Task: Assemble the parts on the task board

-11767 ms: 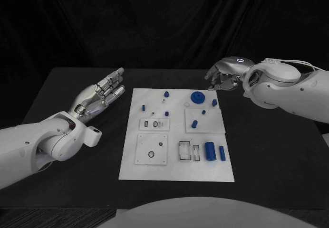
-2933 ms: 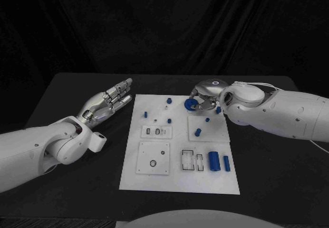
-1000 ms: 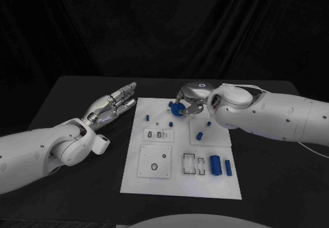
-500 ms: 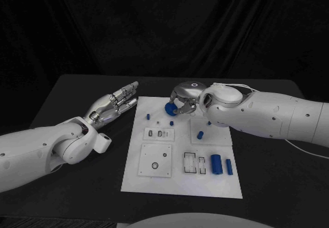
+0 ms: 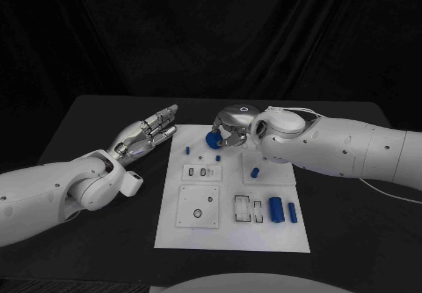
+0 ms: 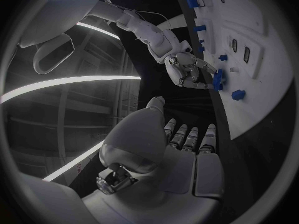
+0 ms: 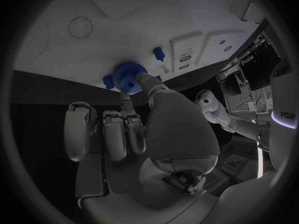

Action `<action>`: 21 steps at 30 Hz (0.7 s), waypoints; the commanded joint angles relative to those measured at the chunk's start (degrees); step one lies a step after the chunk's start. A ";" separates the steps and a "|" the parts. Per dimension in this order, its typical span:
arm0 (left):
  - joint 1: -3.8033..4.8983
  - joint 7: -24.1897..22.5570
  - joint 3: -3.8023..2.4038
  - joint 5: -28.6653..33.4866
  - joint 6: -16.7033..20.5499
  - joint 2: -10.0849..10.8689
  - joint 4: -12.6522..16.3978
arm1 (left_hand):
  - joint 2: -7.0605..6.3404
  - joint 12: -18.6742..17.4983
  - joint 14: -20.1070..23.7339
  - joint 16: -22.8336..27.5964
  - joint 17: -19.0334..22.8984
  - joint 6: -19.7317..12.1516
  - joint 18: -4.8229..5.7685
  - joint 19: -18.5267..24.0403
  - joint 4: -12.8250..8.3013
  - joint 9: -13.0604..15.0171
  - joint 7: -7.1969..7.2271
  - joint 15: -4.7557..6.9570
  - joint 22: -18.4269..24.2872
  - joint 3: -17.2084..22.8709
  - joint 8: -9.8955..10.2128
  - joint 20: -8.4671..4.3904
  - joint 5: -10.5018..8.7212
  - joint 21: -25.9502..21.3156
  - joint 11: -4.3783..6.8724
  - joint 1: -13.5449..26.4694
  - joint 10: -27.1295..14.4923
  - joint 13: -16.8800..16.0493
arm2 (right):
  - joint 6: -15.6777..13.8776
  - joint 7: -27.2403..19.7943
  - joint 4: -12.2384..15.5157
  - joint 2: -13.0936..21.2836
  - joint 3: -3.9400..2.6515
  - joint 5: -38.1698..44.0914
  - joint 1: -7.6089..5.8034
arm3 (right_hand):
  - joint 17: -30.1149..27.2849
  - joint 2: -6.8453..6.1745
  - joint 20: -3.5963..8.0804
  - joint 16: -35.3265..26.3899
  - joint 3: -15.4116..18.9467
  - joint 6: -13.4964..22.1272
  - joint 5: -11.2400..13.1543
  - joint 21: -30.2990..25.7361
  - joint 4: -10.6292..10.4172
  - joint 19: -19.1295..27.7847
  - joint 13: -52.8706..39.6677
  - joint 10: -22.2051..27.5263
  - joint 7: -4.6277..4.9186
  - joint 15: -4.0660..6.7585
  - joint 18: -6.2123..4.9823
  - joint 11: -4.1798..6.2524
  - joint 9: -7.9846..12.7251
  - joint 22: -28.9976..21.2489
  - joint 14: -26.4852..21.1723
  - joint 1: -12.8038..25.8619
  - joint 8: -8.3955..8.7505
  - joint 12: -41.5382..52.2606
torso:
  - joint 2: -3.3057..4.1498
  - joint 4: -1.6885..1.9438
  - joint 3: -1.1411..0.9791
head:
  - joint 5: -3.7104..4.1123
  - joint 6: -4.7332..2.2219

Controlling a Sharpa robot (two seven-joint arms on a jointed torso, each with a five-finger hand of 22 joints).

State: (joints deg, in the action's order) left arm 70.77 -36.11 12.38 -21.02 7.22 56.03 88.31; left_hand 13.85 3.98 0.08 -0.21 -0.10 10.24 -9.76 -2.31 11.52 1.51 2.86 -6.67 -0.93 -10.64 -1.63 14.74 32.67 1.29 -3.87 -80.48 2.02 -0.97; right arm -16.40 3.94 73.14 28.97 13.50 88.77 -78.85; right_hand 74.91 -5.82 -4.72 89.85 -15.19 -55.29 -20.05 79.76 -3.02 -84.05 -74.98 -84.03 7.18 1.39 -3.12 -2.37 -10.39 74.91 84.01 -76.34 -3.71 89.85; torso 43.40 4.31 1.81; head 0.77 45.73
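Over the far end of the board (image 5: 230,235) we hold a blue gear (image 5: 212,140) in our right hand (image 5: 234,125), pinched between thumb and fingertip with the other fingers lying loosely alongside; the right wrist view shows its toothed rim clearly, raised off the white plate and hanging near its far left part. Our left hand (image 5: 143,134) rests palm-inward and spread just off the board's left edge above the worktop (image 5: 352,213), holding nothing. On the board below the gear we see a small blue peg (image 5: 187,149) near the left edge, another (image 5: 218,157) near the middle, a longer pin (image 5: 254,173) on the raised right-hand plate, and two blue cylinders (image 5: 283,210) lying by the slotted frames near the close end. We judge the step in hand to be the carrying of the gear to its seat, with the placing not yet done; which post or hole is meant for it we cannot tell, since the hand hides the spot beneath. The next move, as we read it, calls for lining the gear's bore over its shaft, keeping the gear level, and lowering it straight so it slides on without catching. A tilt or a slip of the pinch could drop it among the small pegs.
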 commanded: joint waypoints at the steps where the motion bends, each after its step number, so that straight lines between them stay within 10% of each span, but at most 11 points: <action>1: 0.15 -0.50 -0.04 0.02 -0.66 -0.17 0.05 | -0.01 0.29 -0.08 0.21 0.10 0.20 -0.63 0.08 -0.29 0.07 -0.40 -0.34 -0.05 0.03 -0.12 0.51 0.19 0.30 -0.31 -0.71 -0.06 -0.07 | 0.98 -0.43 0.02 -0.09 0.11 0.08 0.29 | 15.09 -0.08 -0.06 0.15 0.19 4.00 1.73 -0.80 -0.48 0.22 -15.02 -5.97 -0.03 0.30 0.36 0.60 1.58 11.45 5.99 0.41 0.19 0.15 | -0.06 -0.07 0.02 | -0.05 0.05; 21: 0.15 -0.29 -0.04 0.02 -0.82 -0.29 -0.10 | 0.01 0.28 -0.08 0.21 0.10 0.25 -0.63 0.04 -0.36 0.08 -0.45 -0.40 -0.06 0.07 -0.13 0.56 0.22 0.33 -0.31 -0.69 -0.07 -0.07 | -0.31 -0.39 0.06 0.26 0.11 0.08 0.29 | 15.09 1.48 1.25 0.15 1.64 9.32 4.74 -2.97 -2.07 1.23 -15.02 -5.97 -1.73 1.64 -0.08 2.13 4.24 10.85 5.99 1.86 -0.23 0.15 | -0.08 -0.05 -0.01 | -0.10 0.07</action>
State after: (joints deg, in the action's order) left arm 70.77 -35.87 12.38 -21.02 7.01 55.87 88.15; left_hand 13.85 3.98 0.08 -0.21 -0.05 10.45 -9.76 -2.31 11.53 1.50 2.65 -6.66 -0.92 -10.64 -1.63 14.73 32.67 1.29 -3.87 -80.48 2.02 -0.97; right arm -16.37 3.42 73.17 29.14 13.63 88.73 -78.66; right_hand 74.91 -4.67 -3.69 89.85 -13.42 -46.14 -15.32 76.98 -4.91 -83.02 -74.98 -83.94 5.63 2.67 -3.12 -0.60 -6.19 74.90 84.05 -74.46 -3.81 89.85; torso 43.34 4.24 1.82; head 0.67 45.84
